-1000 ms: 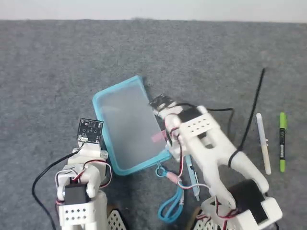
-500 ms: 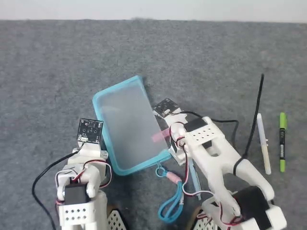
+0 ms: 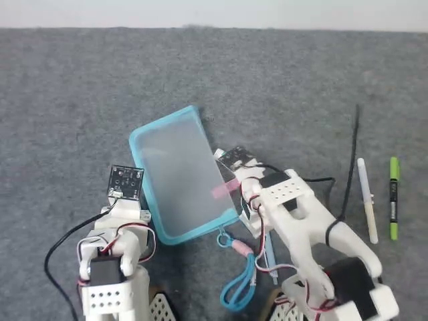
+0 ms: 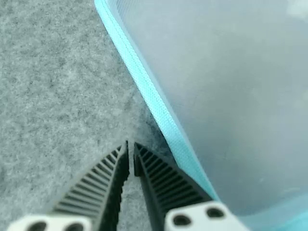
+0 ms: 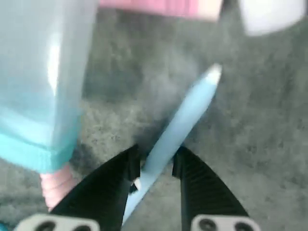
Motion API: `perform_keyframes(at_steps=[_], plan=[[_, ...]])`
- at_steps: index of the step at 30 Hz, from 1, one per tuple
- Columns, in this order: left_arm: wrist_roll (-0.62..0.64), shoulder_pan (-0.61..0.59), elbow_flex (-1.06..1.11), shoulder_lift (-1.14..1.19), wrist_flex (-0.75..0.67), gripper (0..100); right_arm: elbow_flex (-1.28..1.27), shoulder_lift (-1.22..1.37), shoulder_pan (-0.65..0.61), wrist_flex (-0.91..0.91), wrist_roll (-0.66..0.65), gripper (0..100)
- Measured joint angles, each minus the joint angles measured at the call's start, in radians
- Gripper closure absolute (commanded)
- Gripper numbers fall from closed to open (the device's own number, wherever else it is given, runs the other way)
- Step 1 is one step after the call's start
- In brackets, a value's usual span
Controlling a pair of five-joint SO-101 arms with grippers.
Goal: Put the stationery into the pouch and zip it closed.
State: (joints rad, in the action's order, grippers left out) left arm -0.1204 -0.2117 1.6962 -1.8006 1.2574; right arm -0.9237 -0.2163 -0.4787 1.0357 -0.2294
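The teal-edged clear pouch lies flat mid-table, a pink piece resting at its right edge. A light blue pen lies on the carpet just right of the pouch's near corner. My right gripper is down over the light blue pen, its fingers part open on both sides of the barrel. The pouch's corner is beside it. My left gripper is shut with nothing in it, on the carpet just outside the pouch's left edge.
A white pen and a green marker lie side by side at the far right. A teal strap loop with a pink pull trails from the pouch's near corner. A black cable arcs over the right side.
The right arm has drawn back toward the near edge and come down along the pouch's right side onto the blue pen. The left arm and pouch have not moved.
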Motion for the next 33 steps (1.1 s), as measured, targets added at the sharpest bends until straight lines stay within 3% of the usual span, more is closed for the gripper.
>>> perform_keyframes(at_steps=[3, 9, 15, 21, 33], plan=[[0.000, 0.000, 0.000, 0.000, 0.000, 99, 0.003, 0.005, 0.003, 0.000, -0.008, 99.1], [0.000, 0.000, 0.000, 0.000, 0.000, 99, 0.009, 0.006, 0.115, 0.011, -0.020, 99.1], [0.000, 0.000, 0.000, 0.000, 0.000, 99, 0.239, 0.011, 0.445, 0.192, -0.166, 99.1], [0.000, 0.000, 0.000, 0.000, 0.000, 99, 0.516, 0.075, 0.738, 0.244, -0.319, 99.1], [0.000, 0.000, 0.000, 0.000, 0.000, 99, 0.910, 0.542, 0.919, 0.244, -0.540, 98.8]])
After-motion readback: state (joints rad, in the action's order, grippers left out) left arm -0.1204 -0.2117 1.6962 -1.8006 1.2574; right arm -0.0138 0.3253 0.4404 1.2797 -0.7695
